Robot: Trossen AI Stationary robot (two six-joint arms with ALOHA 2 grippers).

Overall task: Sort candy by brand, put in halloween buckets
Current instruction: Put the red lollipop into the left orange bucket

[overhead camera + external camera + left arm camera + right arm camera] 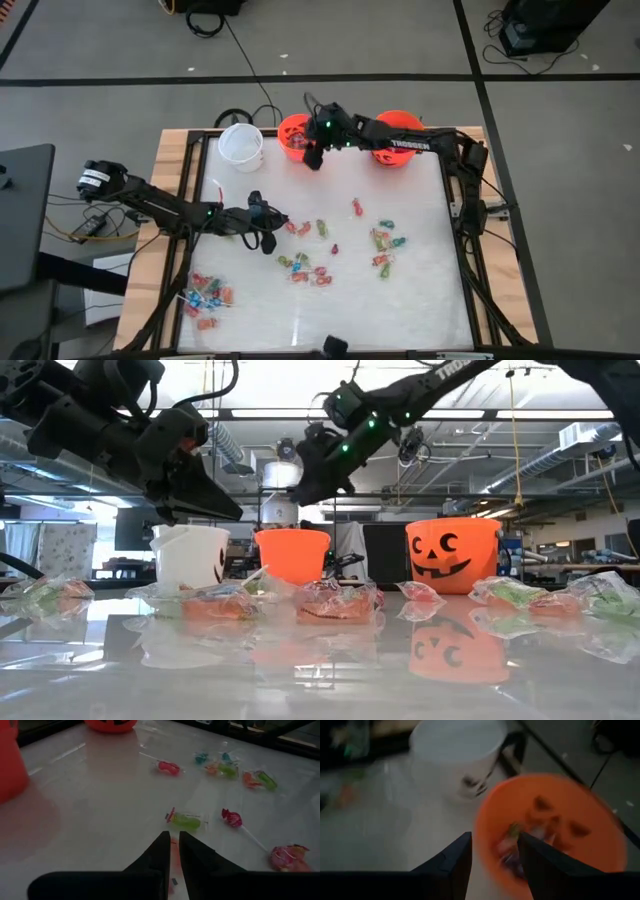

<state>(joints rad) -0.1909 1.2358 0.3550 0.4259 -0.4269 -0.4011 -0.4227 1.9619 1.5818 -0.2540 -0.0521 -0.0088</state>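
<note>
Glossy table under candy, buckets

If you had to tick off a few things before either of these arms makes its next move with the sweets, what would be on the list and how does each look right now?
1. Right gripper open, nothing between its fingers: ok.
2. Right gripper above the small orange bucket, whose mouth faces up with sweets inside: ok.
3. Left gripper nearly shut on nothing, a reddish candy on the table beyond its fingers: ok, though which kind cannot tell.
4. White bucket and larger orange bucket upright at the far edge: ok.
5. Loose candies left on the table: not ok, sorting unfinished.
6. Arms apart, no crossing: ok.
</note>
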